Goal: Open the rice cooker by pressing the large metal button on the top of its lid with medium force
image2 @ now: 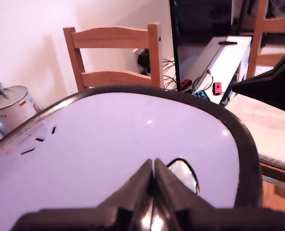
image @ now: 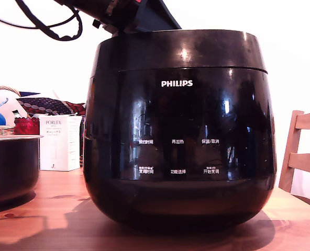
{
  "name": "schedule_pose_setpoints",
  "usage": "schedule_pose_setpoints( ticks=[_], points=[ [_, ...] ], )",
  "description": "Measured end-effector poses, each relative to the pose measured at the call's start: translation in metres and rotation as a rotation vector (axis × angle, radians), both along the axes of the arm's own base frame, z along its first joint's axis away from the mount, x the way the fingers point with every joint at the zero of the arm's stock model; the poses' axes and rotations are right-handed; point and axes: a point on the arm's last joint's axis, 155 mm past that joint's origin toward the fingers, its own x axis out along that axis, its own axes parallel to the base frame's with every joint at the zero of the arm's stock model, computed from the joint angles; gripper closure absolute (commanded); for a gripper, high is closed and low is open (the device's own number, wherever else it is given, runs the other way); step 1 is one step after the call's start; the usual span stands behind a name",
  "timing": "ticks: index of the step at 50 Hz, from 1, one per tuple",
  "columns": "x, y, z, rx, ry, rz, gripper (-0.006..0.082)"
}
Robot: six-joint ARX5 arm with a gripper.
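Fingers closed, tips pressed together with nothing between them, poised over the top of the lid, next to a shiny rounded metal button partly hidden behind them; contact with the button cannot be confirmed. Lid is seated flat on the rice cooker, seam closed all round in the exterior view. Cooker stands upright on a wooden worktop, filling the centre of that view, PHILIPS logo and white labels facing the camera. The arm enters above the lid with a black cable looped beside it. At the exterior view's left: a dark bowl with pale rim near the cooker, a white carton behind it, and a basket with a blue object. A wooden chair stands at that view's right. Wrist view shows another wooden chair against a pale wall, and a metal pot.
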Motion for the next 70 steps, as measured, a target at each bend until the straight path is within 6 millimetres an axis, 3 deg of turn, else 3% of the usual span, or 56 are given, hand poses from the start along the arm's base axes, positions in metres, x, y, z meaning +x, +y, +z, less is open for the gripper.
schedule_pose_setpoints(
  ticks=[9, 21, 35, 49, 70],
  points=[
    [0.008, 0.012, 0.003, -0.019, 0.009, 0.045, 0.0788],
    [0.013, 0.029, 0.029, -0.067, -0.035, 0.084, 0.0788],
    [0.009, 0.033, 0.027, -0.062, -0.001, 0.091, 0.0788],
    [-0.002, 0.049, 0.056, -0.109, -0.044, 0.107, 0.0788],
    [0.011, 0.065, 0.054, -0.091, -0.042, 0.176, 0.0788]
  ],
)
